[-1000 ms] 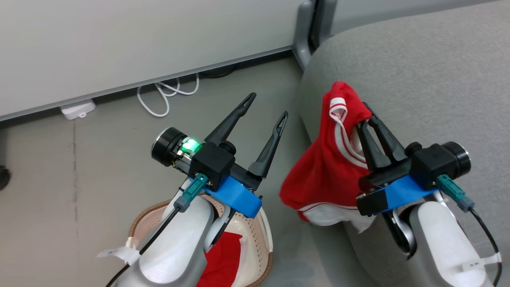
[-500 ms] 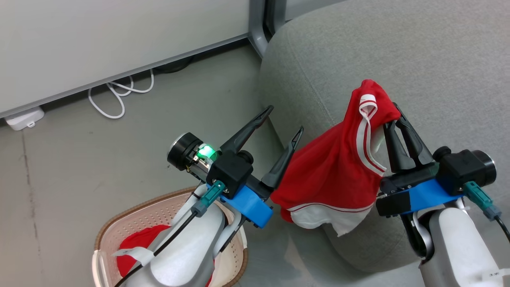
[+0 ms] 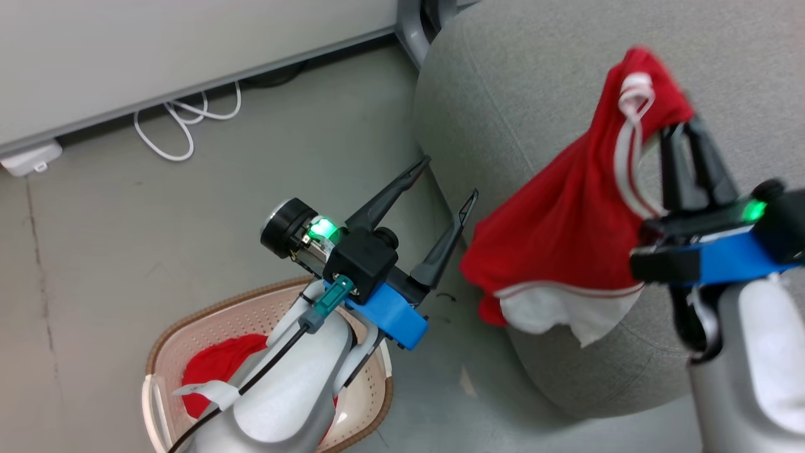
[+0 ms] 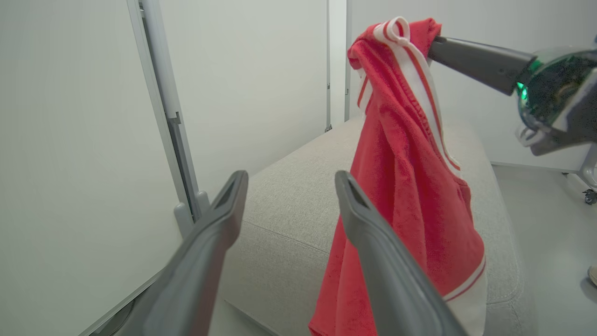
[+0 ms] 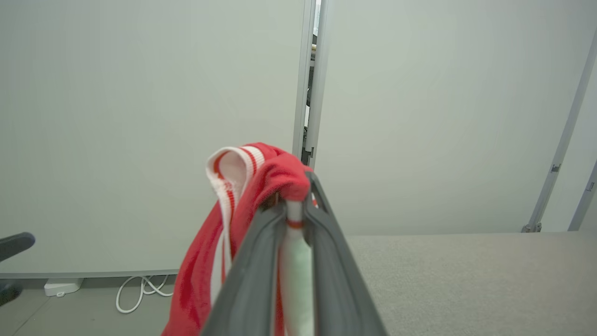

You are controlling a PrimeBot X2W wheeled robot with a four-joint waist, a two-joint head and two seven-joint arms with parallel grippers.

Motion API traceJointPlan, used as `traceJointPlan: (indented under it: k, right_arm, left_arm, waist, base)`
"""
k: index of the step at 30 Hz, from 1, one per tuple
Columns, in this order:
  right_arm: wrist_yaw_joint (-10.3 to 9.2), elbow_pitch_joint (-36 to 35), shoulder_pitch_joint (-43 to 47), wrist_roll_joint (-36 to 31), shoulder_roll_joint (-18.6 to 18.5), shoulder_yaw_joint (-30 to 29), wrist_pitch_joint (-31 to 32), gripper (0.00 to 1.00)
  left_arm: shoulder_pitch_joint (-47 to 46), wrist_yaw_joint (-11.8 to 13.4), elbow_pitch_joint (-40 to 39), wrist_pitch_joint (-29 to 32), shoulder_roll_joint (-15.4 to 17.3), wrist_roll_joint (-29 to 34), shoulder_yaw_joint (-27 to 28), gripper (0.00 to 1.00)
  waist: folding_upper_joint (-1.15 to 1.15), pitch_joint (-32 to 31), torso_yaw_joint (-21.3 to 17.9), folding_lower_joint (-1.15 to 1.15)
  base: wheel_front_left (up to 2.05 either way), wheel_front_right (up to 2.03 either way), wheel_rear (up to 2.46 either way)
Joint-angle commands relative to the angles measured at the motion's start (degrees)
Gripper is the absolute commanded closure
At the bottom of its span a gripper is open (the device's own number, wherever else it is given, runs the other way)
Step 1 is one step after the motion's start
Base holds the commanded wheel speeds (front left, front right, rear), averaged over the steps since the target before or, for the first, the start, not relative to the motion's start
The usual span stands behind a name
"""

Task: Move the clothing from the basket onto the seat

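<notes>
Nearest: one red garment point(image 3: 220, 368) lies in the perforated cream plastic basket point(image 3: 239, 318). Just past it is the L gripper point(image 3: 449, 177), fingers spread and empty. Beyond, the R gripper point(image 3: 682, 135) pinches the other jersey point(image 3: 566, 226) by its white-striped trim. The soft cloth hangs over the rounded edge of the grey fabric seat point(image 3: 534, 75). Carry step; next: lower & release farther in.

No text, numbers or brand marks legible. White tag point(image 3: 210, 392) at 7 o'clock in head view: too small to read.
</notes>
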Motion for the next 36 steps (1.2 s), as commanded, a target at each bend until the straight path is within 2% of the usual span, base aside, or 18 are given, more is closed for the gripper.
traceJointPlan:
  k: [1, 5, 12, 16, 22, 26, 29, 36]
  right_arm:
    - [0.03, -0.5, -1.6, 0.3, -0.5, -0.6, 0.0, 1.00]
    - [0.03, -2.2, -8.7, 0.9, -2.0, -3.8, 0.0, 1.00]
    - [0.03, -4.3, -23.4, 3.5, -6.1, -14.7, 0.0, 1.00]
    - [0.03, -3.0, -30.7, 3.6, -11.1, -19.9, 0.0, 1.00]
    - [0.03, 1.7, -38.0, 5.8, -21.3, -24.2, 0.0, 1.00]
    - [0.03, 6.3, -38.5, 6.3, -24.4, -25.1, 0.0, 1.00]
    - [0.03, 10.5, -36.2, 4.9, -24.9, -23.1, 0.0, 1.00]
    - [0.03, 20.5, -31.0, 3.0, -21.2, -22.9, 0.0, 1.00]
  left_arm:
    - [-1.2, -0.3, -0.2, -0.2, 0.4, 0.4, 0.2, 0.00]
    - [-2.7, -0.3, -0.2, -0.2, 1.1, 1.0, 0.1, 0.00]
    - [-6.6, -0.3, -0.8, 0.6, 2.6, 2.1, -0.2, 0.00]
    - [-8.9, -0.3, -1.6, 1.1, 3.6, 2.8, -0.6, 0.00]
    - [-10.9, -0.3, -2.1, 1.6, 4.4, 3.4, -1.8, 0.00]
    - [-11.5, -0.4, -2.4, 1.6, 4.9, 3.2, -2.4, 0.00]
    - [-11.8, -0.4, -2.4, 1.5, 5.0, 3.0, -2.8, 0.00]
    - [-12.9, -0.2, -3.2, 1.7, 5.2, 2.7, -3.5, 0.00]
  waist:
    - [0.00, 1.2, 0.3, 0.00]
    - [0.00, 5.0, 0.7, 0.00]
    - [0.00, 14.3, 1.2, 0.00]
    - [0.00, 18.7, 1.4, 0.00]
    - [0.00, 22.4, 1.2, 0.00]
    - [0.00, 23.7, 0.7, 0.00]
    - [0.00, 24.4, 0.6, 0.00]
    - [0.00, 25.9, 1.9, 0.00]
  base:
    - [0.00, 0.00, 0.00]
    - [0.00, 0.00, 0.00]
    - [0.00, 0.00, 0.00]
    - [0.00, 0.00, 0.00]
    - [0.00, 0.00, 0.00]
    - [0.00, 0.00, 0.00]
    - [0.00, 0.00, 0.00]
    - [0.00, 0.00, 0.00]
